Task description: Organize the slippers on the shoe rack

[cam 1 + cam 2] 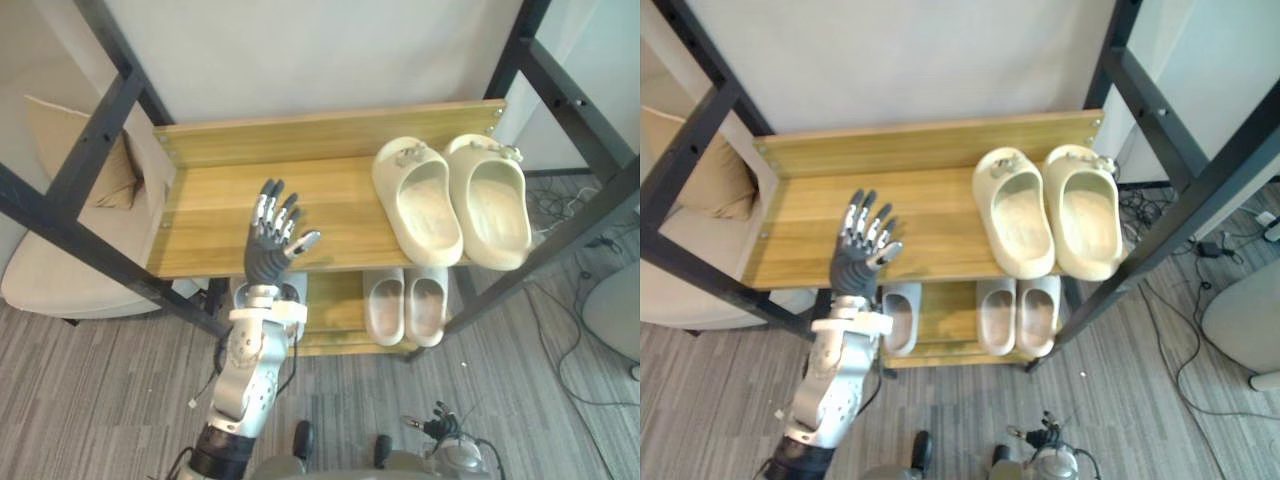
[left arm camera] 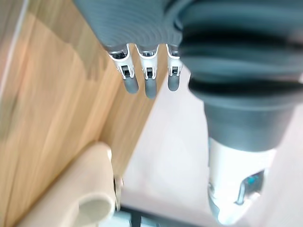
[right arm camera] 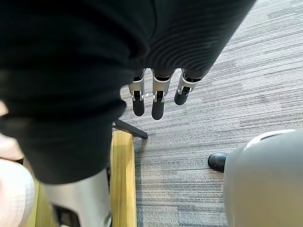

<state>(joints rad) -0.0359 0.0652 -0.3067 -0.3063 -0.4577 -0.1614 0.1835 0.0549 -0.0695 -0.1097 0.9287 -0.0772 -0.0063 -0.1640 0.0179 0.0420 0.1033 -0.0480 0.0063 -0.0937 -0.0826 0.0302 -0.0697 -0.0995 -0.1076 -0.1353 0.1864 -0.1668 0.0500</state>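
Left hand point(image 1: 272, 238): fingers spread, empty, over wooden shoe-rack shelf point(image 1: 220, 215).
Right hand point(image 3: 158, 101): fingers straight, empty, above grey floor point(image 3: 213, 123).
Cream rubber slippers point(image 1: 450, 200): paired, shelf's right.

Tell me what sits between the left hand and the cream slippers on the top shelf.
Nothing: in the left eye view, only bare wooden shelf separates the open left hand from the cream slippers.

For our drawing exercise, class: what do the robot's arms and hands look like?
The left arm is silver-grey with a white collar at the wrist. The left hand and right hand have silver, dark-tipped fingers and dark ribbed covers.
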